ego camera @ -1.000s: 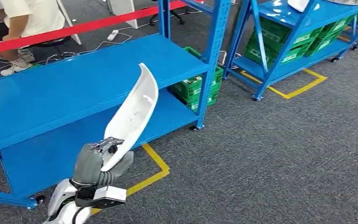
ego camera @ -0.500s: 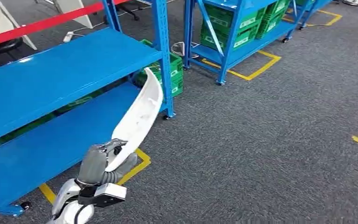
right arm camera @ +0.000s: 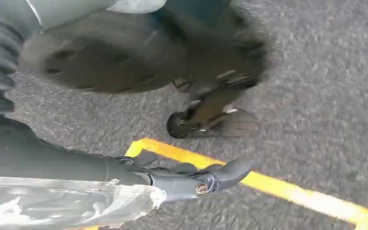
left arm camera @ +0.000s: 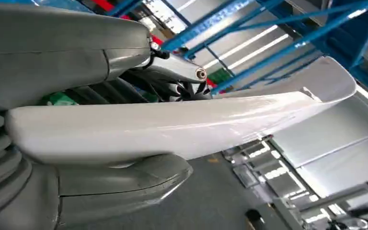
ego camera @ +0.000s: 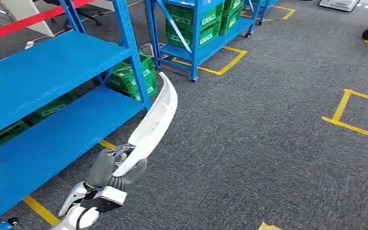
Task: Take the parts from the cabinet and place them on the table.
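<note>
1. Gripping the lower end of a long white curved part [ego camera: 151, 125], your left hand [ego camera: 110, 170] sits at about 7 o'clock in the head view, thumb and fingers wrapped around the piece; the left wrist view shows the part [left arm camera: 172, 127] clamped between the grey thumb and the darker fingers.
2. The part rises from the hand toward 1 o'clock, its upper tip ending just beside the corner post of the blue cabinet [ego camera: 43, 72].
3. Your right hand [right arm camera: 191, 179] hangs over grey carpet [right arm camera: 326, 86] and a yellow tape line [right arm camera: 287, 191]; its dark fingers lie stretched out with nothing in them.
4. The blue cabinet fills the 9 to 11 o'clock zone, with green crates [ego camera: 129, 76] behind its corner post.
5. A second blue rack [ego camera: 196, 28] carrying green crates stands at 12 o'clock.
6. Yellow floor markings [ego camera: 347, 117] lie at 3 o'clock on the carpet.
</note>
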Available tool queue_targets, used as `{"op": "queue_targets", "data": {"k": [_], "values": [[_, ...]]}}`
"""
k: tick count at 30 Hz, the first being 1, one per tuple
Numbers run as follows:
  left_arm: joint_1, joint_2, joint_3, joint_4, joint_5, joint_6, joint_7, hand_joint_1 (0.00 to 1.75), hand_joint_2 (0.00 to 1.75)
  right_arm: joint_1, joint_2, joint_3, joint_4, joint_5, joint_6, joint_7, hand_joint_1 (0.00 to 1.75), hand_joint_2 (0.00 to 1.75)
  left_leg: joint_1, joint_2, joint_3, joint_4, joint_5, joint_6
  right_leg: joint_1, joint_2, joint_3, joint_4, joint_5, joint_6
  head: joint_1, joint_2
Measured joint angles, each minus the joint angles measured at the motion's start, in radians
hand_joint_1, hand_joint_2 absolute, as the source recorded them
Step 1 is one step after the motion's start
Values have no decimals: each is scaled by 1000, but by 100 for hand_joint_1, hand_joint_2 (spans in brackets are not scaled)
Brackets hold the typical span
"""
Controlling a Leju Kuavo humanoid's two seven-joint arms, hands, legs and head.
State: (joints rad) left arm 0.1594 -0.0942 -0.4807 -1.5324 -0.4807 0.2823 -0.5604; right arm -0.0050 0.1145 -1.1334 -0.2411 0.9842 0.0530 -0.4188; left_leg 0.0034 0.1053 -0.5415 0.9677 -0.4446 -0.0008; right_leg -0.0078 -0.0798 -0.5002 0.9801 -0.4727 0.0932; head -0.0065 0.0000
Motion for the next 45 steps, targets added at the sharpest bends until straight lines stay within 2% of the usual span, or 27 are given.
{"op": "queue_targets", "data": {"k": [4,5,6,7,9,10,11,13,14,15,17,19,26,27,28,29,30,31,32,35,36,38,40,41,42,43,45], "values": [[-9,-6,0,8,31,-23,1,175,175,6,0,-8,-3,0,0,0,0,175,4,38,2,1,7,-27,7,44,-36,5,7,-55,-9,0],[-12,-7,0,10,36,-27,2,175,175,8,1,-11,-4,0,0,1,0,175,9,5,-3,13,-6,-33,3,52,-30,4,13,-63,-9,0],[-13,-8,0,13,38,-34,2,175,175,8,1,-12,-5,0,-1,2,0,175,9,-55,-27,68,-59,-35,3,63,-38,4,22,-73,-11,0],[-13,-8,0,15,39,-39,2,175,175,6,1,-13,-7,2,-1,2,0,175,8,-81,-60,149,-110,-35,5,74,-46,4,29,-81,-16,0],[-13,-7,0,22,39,-39,2,175,175,5,1,-13,-7,3,-1,2,0,175,4,-99,-127,304,-172,-30,13,103,-60,5,38,-87,-21,0],[-14,-8,0,26,39,-40,2,175,175,6,2,-13,-7,4,-1,5,0,175,2,-100,-137,325,-167,-26,16,118,-64,5,41,-88,-22,0],[-14,-8,0,28,39,-42,0,175,175,8,3,-15,-8,6,-1,6,0,175,-1,-101,-124,306,-140,-20,19,132,-66,6,44,-88,-21,0],[-17,-9,0,32,40,-43,-3,175,175,10,4,-21,-9,6,-1,8,0,175,-7,-115,-47,155,-47,-3,25,164,-68,7,48,-87,-22,0],[-19,-11,0,34,42,-44,-6,175,175,10,6,-25,-9,6,-1,8,0,175,-8,-151,2,60,-13,6,24,178,-70,7,50,-85,-21,0],[-21,-11,0,34,43,-45,-6,175,175,8,10,-27,-10,6,-1,8,0,175,-7,-180,29,20,-21,15,31,187,-75,11,53,-82,-20,0],[-22,-14,0,37,45,-47,-8,175,175,8,9,-29,-13,6,-2,8,0,175,-4,-167,25,7,-24,7,28,210,-84,13,60,-74,-22,0],[-24,-16,0,38,47,-49,-8,175,175,14,10,-31,-14,8,-2,8,0,175,-6,-155,23,7,-23,9,26,221,-89,8,64,-67,-20,0],[-24,-16,0,38,48,-49,-8,175,175,15,10,-31,-14,8,-2,7,0,175,-4,-153,23,5,-22,11,27,224,-92,9,64,-65,-20,0],[-27,-21,0,39,48,-49,-8,175,175,21,10,-36,-15,10,-2,6,0,175,4,-131,23,-3,-15,23,31,147,-119,56,33,-57,-17,0],[-24,-22,3,42,49,-48,-8,175,175,17,12,-37,-16,12,-2,6,0,175,3,-104,22,-3,-15,24,22,96,-189,206,-49,-42,-7,0],[-24,-22,7,52,49,-45,-8,175,175,17,14,-37,-16,13,-2,6,0,175,4,-46,25,-2,-19,18,-2,80,-198,250,-33,-20,-7,0],[-24,-23,9,53,49,-45,-8,175,175,17,14,-37,-19,13,-2,6,0,175,8,-27,33,-1,-25,8,-7,43,-98,75,39,-13,-7,0],[-24,-23,10,53,49,-45,-8,175,175,13,22,-37,-19,13,-2,6,0,175,1,-20,35,0,-29,1,3,2,-71,25,28,-11,-2,0],[-25,-23,11,53,49,-45,-8,175,175,11,23,-37,-20,13,-3,6,0,175,-3,-11,35,5,-32,-5,-1,23,-68,20,39,-29,-7,0],[-25,-23,12,53,50,-39,-8,175,175,12,23,-39,-21,17,-3,7,0,175,1,14,35,3,-30,-17,6,53,-83,29,37,-51,-6,0],[-25,-24,13,53,51,-36,-8,175,175,13,23,-40,-23,18,-3,8,0,175,6,7,34,6,-41,-28,1,66,-81,24,42,-62,-8,0],[-23,-23,14,53,52,-30,-8,175,175,13,23,-43,-24,25,-4,8,0,175,7,-71,-3,94,-101,-28,1,82,-83,24,44,-73,-9,0],[-14,-21,17,53,55,-26,-8,175,175,8,23,-44,-24,29,-3,8,0,175,5,-98,-97,282,-180,-25,4,111,-87,24,47,-78,-16,0],[-10,-20,18,54,55,-25,-8,175,175,8,23,-44,-24,32,-3,8,0,175,4,-100,-130,337,-190,-23,5,124,-89,24,47,-79,-16,0],[-8,-19,18,54,56,-24,-8,175,175,10,23,-44,-24,34,-3,8,0,175,4,-102,-139,343,-176,-19,6,138,-89,24,48,-79,-16,0],[-7,-18,19,54,57,-22,-8,175,175,11,23,-45,-24,35,-3,8,0,175,3,-103,-127,304,-136,-16,6,153,-89,25,48,-79,-17,0],[-7,-17,19,54,59,-21,-8,175,175,11,23,-45,-24,35,-3,8,0,175,4,-121,-56,147,-42,-9,5,182,-88,25,51,-74,-17,0]]}}
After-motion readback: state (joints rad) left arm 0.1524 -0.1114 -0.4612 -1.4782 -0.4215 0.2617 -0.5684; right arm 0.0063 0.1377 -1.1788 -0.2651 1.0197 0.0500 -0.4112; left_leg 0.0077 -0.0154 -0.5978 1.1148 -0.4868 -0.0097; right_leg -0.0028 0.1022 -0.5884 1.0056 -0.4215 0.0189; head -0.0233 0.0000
